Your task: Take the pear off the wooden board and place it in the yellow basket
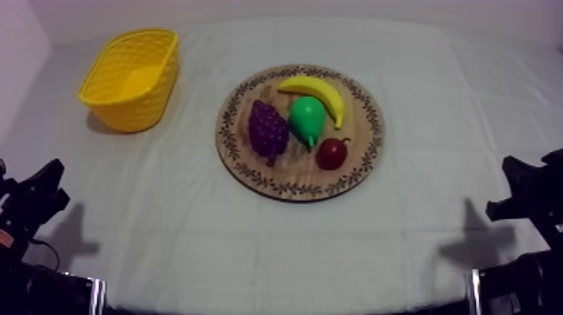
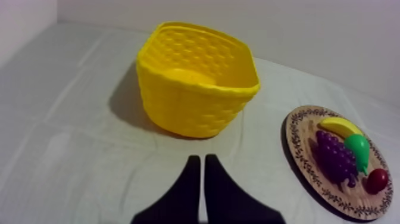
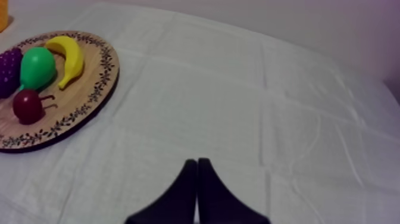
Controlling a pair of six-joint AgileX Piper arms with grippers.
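A green pear (image 1: 307, 119) lies in the middle of the round wooden board (image 1: 360, 163), between the grapes and the banana; it also shows as the pear (image 2: 358, 149) and the pear (image 3: 37, 68) from the wrists. The yellow basket (image 1: 131, 78) stands empty at the far left, close ahead of my left gripper (image 2: 199, 161), which is shut on nothing. My right gripper (image 3: 196, 162) is shut too, over bare cloth to the right of the board (image 3: 89, 101). In the top view my left gripper (image 1: 50, 180) and right gripper (image 1: 513, 167) rest low at the sides.
On the board with the pear lie a yellow banana (image 1: 318, 90), a purple bunch of grapes (image 1: 268, 130) and a small red fruit (image 1: 333, 153). Grey-white cloth covers the table between the board and both arms.
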